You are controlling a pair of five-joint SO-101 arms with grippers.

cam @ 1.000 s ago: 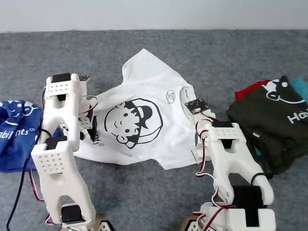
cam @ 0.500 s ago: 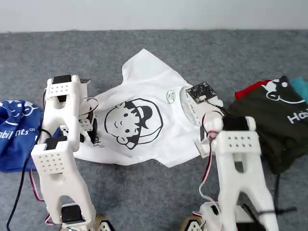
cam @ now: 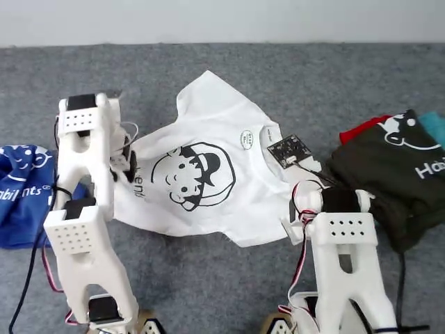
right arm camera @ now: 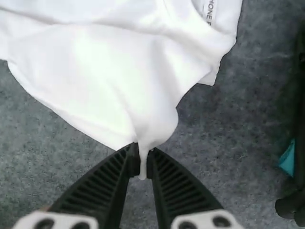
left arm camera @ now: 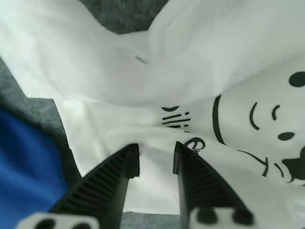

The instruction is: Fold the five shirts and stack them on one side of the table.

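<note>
Across the middle of the grey felt-covered table (cam: pixel 208 285) lies a white cotton T-shirt (cam: pixel 233 202) printed with a black cartoon face. It is spread face-up and a bit rumpled, with its collar toward the right arm. From where I stand, the left gripper (left arm camera: pixel 153 157) sits over the shirt's other end, close to some black lettering. Its ribbed black fingers (left arm camera: pixel 125 164) are spread, with white cloth showing in the gap. The right gripper (right arm camera: pixel 141 162) is pressed together on a pinch of the T-shirt's edge, not far from the collar label, and the cloth is drawn into a narrow peak. A crumpled blue shirt with white lettering (cam: pixel 21 202) lies at the table's left side, beside the left arm. Over on the right sits a pile of shirts. A dark one with white print (cam: pixel 389 181) is on top, with red (cam: pixel 361 129) and teal (cam: pixel 434 125) edges peeking out beneath.
</note>
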